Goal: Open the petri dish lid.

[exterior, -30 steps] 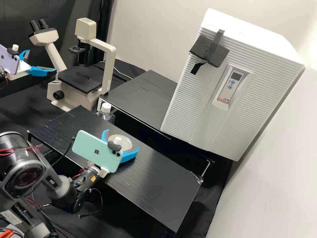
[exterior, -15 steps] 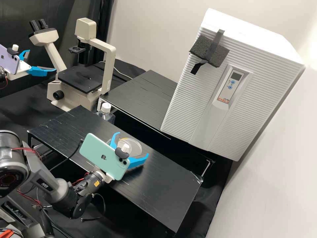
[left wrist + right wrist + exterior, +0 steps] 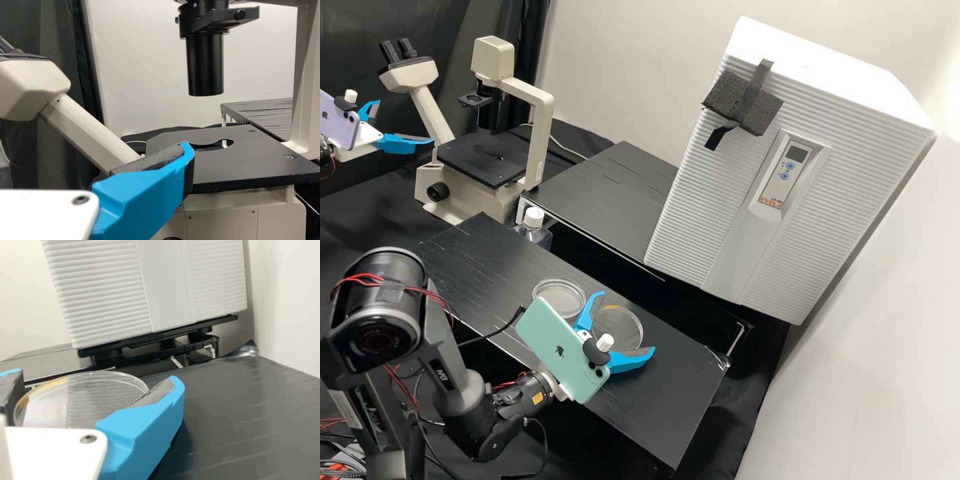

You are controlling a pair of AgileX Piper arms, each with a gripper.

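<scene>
"From my far-off seat, I'm using the dish bottom [image 3: 560,298] as my marker. Where does it sit?"

"I see it on the near black table [image 3: 673,407], its round top open. The clear lid [image 3: 621,332] is off it, just to its right and a bit closer to the high camera."

"What has hold of the lid?"

"My right gripper [image 3: 628,322] does. One blue finger is on each side, and in the right wrist view both dark pads [image 3: 159,392] meet the lid's edge. The finger on the dish bottom's side is in between the two round things. I can't tell if that finger touches the dish bottom, or if the lid touches the table."

"And my left gripper [image 3: 405,122]?"

"It's well apart from the dish bottom, way up and to the left in the high view. Its two fingers are spread wide, with just air between them."

"What else is around our marker?"

"The bottle with the white cap [image 3: 533,217] is near, just behind it. The cream microscope [image 3: 540,127] is farther back and to the left. The big white box [image 3: 693,220] is back and to the right, well apart. The other black table [image 3: 607,193] is behind it too."
</scene>
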